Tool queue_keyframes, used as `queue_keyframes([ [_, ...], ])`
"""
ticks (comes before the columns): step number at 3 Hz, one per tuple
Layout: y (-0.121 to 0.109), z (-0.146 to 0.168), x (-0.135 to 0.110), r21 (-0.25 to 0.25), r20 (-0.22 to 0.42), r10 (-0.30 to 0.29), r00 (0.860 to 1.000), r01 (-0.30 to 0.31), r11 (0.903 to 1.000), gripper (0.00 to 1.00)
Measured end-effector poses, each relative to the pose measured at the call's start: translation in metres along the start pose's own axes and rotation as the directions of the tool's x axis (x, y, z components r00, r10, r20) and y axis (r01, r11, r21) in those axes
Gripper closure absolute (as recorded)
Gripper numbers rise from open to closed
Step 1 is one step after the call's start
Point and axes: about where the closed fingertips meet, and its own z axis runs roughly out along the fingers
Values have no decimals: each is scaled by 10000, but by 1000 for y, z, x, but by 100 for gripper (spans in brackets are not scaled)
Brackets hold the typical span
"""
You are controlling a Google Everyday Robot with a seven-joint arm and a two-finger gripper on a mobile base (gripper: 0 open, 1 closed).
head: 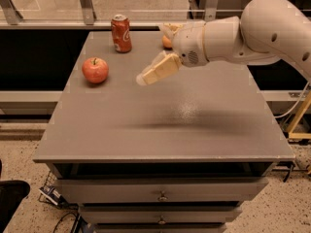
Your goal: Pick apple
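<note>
The smooth cream gripper [146, 77], wide open, hovers over the matte grey tabletop [146, 135] near the round red apple [95, 70]

Warm light; soft shadow under jaws over tabletop [121, 144]

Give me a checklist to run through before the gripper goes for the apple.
1. Apple in view, sitting on the table: ok.
2. Gripper hovers right of the apple in view, nothing between them: ok.
3. Soda can apart from the apple, behind it: ok.
4. Orange off the route, partly hidden by the arm: ok.
5. Gripper's height over the table: well clear of it.
</note>
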Motion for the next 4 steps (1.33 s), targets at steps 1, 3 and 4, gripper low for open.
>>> queue_keyframes([
  [1, -1, 28, -2, -193, -67, 264, 9996, -265, 9995, 0],
  [3, -5, 112, -6, -728, 513, 849, 9951, -811, 9940, 0],
  [4, -2, 144, -3, -920, 990, 927, 9908, -837, 9922, 0],
])
